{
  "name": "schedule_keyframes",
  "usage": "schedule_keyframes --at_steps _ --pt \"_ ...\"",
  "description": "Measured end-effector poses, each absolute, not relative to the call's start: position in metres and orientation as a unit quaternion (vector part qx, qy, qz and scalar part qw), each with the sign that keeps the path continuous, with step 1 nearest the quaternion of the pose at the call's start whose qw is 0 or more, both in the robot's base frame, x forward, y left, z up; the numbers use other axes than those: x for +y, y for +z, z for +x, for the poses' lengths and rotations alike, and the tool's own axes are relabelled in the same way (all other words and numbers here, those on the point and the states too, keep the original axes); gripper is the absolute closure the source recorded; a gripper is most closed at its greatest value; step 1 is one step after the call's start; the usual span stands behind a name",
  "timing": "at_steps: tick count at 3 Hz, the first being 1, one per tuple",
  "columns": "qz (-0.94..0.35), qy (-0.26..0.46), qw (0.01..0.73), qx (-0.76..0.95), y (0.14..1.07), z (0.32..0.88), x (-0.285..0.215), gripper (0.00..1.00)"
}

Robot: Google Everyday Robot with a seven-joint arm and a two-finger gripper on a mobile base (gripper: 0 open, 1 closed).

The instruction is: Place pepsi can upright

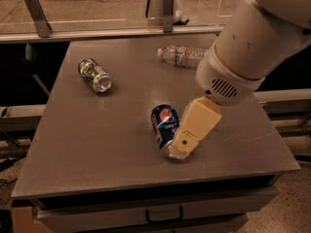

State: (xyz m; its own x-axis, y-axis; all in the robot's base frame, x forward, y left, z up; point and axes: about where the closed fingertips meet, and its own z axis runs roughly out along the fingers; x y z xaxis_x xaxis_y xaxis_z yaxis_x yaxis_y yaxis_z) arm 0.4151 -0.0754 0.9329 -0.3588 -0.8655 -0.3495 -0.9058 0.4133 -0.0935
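Pepsi can (164, 121): lies on its side on the counter (107, 135), right of centre and towards the near edge. The blue body shows its round logo upward. The silver end points to the near edge and is partly covered by the pincer.
Pincer (181, 148): cream-coloured, slanting down from the upper right. Its tip is at the near end of the pepsi can, on the can's right side. Whether it touches the can or sits just beside it is not clear.
Pincer state: released or clenched cannot be made out from this view.
Arm (245, 47): a large pale housing over the right half of the counter, hiding the right end of the bottle.
Green can (95, 75): on its side in the far left part of the counter, well apart from the pepsi can.
Bottle (181, 56): clear plastic, on its side near the far edge, right of centre, cap to the left.
Drawer handle (163, 213): dark, below the counter's near edge.
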Motion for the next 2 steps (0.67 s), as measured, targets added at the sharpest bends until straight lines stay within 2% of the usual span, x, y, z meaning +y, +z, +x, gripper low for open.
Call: schedule_keyframes --at_steps 2 --pt "-0.503 0.089 0.195 0.837 0.931 0.426 -0.024 0.00"
